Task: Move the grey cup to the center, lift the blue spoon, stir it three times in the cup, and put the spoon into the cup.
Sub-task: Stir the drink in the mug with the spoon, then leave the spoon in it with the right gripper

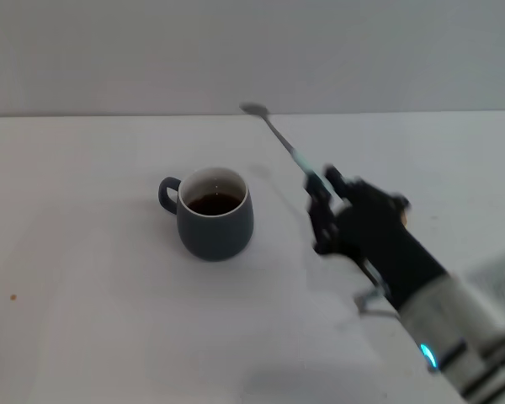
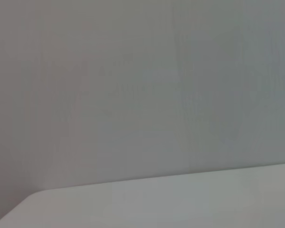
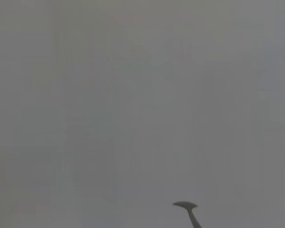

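One grey cup (image 1: 215, 214), seemingly one blue spoon (image 1: 288, 146)

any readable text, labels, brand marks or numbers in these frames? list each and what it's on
None: no text, label, brand mark or number shows in any view.
grey cup: plain, no print.
blue spoon, held up by the right hand: no marking visible.
White table and wall: bare.
Blue light on the right arm: a glow, not a character.

Spoon (image 1: 284, 143) handle end hidden inside right gripper (image 1: 321, 195), shaft cut off at right wrist frame edge; right arm motion-blurred; table (image 2: 180, 202) edge-cropped.
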Tool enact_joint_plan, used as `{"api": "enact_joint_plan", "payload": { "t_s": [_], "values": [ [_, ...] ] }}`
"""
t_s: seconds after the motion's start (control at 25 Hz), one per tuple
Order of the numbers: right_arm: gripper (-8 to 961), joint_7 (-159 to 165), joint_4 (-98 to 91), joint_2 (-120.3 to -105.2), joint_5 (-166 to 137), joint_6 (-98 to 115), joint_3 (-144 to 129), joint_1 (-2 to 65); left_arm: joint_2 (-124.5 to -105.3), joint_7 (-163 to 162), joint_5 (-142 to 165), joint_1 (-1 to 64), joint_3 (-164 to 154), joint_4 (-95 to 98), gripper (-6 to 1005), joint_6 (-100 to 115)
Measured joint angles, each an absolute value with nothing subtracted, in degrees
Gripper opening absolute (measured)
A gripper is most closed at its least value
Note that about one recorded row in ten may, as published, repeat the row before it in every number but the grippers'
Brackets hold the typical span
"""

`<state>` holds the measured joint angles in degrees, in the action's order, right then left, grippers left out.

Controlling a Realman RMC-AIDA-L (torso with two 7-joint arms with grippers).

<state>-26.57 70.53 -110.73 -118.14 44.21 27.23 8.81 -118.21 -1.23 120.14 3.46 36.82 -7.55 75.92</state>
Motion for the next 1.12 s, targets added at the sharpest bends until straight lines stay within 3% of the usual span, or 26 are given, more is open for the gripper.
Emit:
{"api": "enact_joint_plan", "payload": {
  "t_s": [0.16, 0.24, 0.28, 0.36, 0.4, 0.44, 1.12],
  "values": [
    [163, -28.2, 80.8, -110.78, -120.4, 23.8, 38.1, 8.5, -118.21, -1.2, 120.1, 3.7, 37.0, -7.6, 847, 75.9],
    [162, -28.3, 87.2, -112.99, -124.7, 7.1, 46.4, 8.3, -118.21, -1.2, 120.1, 3.7, 37.2, -7.6, 847, 75.9],
    [162, -28.3, 87.2, -112.99, -124.7, 7.1, 46.4, 8.3, -118.21, -1.2, 120.1, 3.7, 37.2, -7.6, 847, 75.9],
    [162, -28.3, 91.1, -115.75, -128.9, -4.3, 52.3, 8.1, -118.21, -1.2, 120.1, 3.8, 37.4, -7.6, 847, 75.9],
    [162, -27.6, 95.1, -118.4, -134.0, -14.0, 56.7, 8.1, -118.21, -1.2, 120.1, 3.8, 37.4, -7.6, 847, 76.0],
    [162, -26.5, 97.0, -119.18, -136.3, -18.3, 58.2, 8.4, -118.21, -1.2, 120.1, 3.8, 37.6, -7.8, 847, 76.2],
    [162, -4.2, 114.1, -118.9, -158.2, -59.7, 68.2, 24.4, -118.15, -5.0, 120.5, 3.3, 37.5, -8.1, 847, 81.1]
  ]
}}
